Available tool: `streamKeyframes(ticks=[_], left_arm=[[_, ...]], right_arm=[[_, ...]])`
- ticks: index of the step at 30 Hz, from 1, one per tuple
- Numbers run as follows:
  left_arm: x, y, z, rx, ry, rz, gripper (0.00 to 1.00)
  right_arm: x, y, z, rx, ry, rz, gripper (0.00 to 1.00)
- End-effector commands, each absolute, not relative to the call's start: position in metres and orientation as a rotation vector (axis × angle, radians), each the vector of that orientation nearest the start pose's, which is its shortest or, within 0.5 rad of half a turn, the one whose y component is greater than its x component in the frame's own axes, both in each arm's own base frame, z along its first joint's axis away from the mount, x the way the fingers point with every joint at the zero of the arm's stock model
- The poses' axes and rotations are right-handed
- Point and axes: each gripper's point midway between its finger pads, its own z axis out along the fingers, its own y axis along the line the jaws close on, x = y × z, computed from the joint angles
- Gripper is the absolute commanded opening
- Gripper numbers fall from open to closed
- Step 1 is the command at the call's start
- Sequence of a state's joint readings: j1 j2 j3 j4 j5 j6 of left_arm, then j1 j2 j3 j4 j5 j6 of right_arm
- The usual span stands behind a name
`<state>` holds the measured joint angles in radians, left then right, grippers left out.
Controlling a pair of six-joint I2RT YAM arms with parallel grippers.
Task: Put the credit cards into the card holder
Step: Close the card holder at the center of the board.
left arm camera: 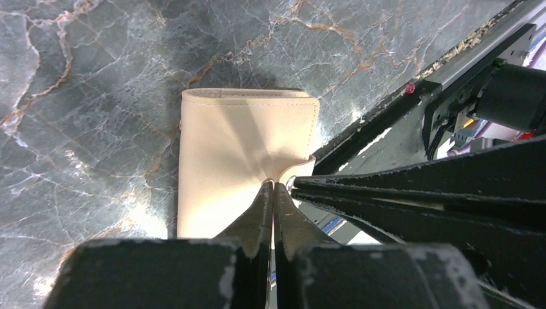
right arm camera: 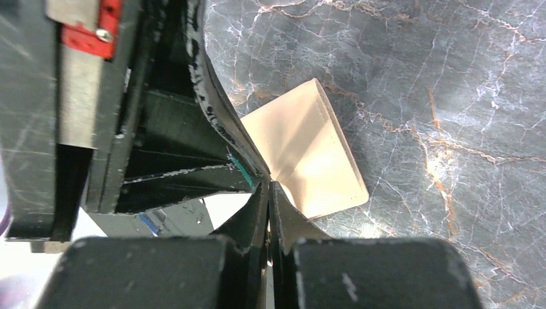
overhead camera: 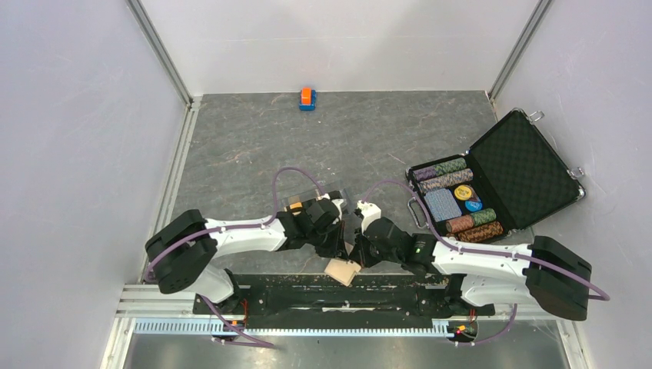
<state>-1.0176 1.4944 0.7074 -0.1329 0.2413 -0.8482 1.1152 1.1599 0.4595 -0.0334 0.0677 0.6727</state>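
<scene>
Top view: 1 tan card holder (overhead camera: 344, 272) sits at the near edge of the table (overhead camera: 254, 146) btwn the arms, approx half covered by the 2 grippers meeting over it, their tips hidden there. Wrist views: its near end is cut off behind the fingers; left gripper (left arm camera: 273, 188) is closed w/ tips pinching the holder's tab edge; right gripper (right arm camera: 267, 185) is closed too, tips touching the same spot, can't tell if it grips anything. Also 1 open black case (overhead camera: 530, 165) at right w/ 4 chip rows (overhead camera: 440, 167) + 1 blue deck (overhead camera: 442, 204), and 1 orange-and-blue block (overhead camera: 307, 98) at the far edge.
</scene>
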Motion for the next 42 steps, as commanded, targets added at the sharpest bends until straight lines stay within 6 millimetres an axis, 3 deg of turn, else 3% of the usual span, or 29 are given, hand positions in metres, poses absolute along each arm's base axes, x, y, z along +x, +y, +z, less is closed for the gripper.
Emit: streamKeyframes(ticks=[1,8,11,13,18,22,28,42], left_arm=[[0.123,-0.319,0.051,0.291,2.721,-0.938,0.02],[0.122,-0.316,0.051,0.287,2.723,-0.93,0.02],[0.119,-0.324,0.051,0.302,2.725,-0.988,0.27],[0.117,-0.327,0.05,0.306,2.734,-1.015,0.32],[0.115,-0.333,0.048,0.317,2.73,-1.074,0.34],[0.114,-0.339,0.047,0.33,2.736,-1.105,0.28],[0.113,-0.341,0.048,0.337,2.731,-1.121,0.03],[0.123,-0.323,0.053,0.314,2.703,-0.986,0.02]], right_arm=[[0.122,0.283,0.059,-0.486,2.373,0.825,0.0],[0.12,0.281,0.057,-0.489,2.387,0.821,0.0],[0.122,0.276,0.057,-0.461,2.391,0.794,0.0],[0.123,0.272,0.058,-0.438,2.391,0.789,0.0],[0.12,0.266,0.059,-0.412,2.393,0.794,0.0],[0.118,0.264,0.056,-0.409,2.4,0.794,0.0],[0.119,0.264,0.056,-0.414,2.4,0.79,0.0],[0.115,0.285,0.059,-0.498,2.389,0.871,0.0]])
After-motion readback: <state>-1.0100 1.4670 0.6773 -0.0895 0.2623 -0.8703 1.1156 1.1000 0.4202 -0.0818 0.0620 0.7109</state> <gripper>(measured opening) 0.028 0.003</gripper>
